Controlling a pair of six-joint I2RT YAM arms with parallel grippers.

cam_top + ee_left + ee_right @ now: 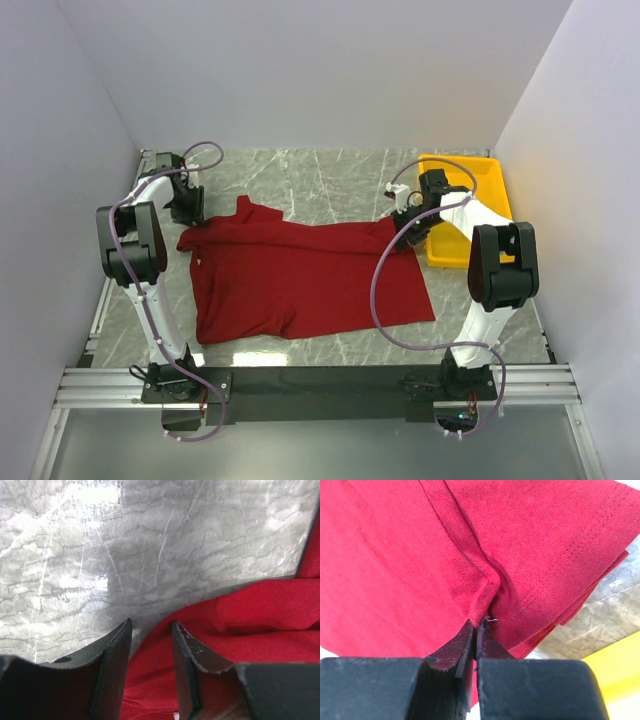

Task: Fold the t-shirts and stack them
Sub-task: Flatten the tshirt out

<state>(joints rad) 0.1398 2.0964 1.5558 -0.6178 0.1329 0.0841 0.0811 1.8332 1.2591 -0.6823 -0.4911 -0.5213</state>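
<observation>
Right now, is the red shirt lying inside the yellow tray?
No, the shirt lies spread out on the table, to the left of the yellow tray, not in it.

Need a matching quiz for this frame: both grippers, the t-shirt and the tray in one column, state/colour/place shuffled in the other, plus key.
Column A
1. left gripper
2. right gripper
3. t-shirt
4. tray

Column B
a. yellow, at the far right
b. shut, pinching red cloth
c. dark red, spread out in the middle
d. jaws apart at the t-shirt's edge

Pairs: 1-d, 2-b, 3-c, 4-a
</observation>
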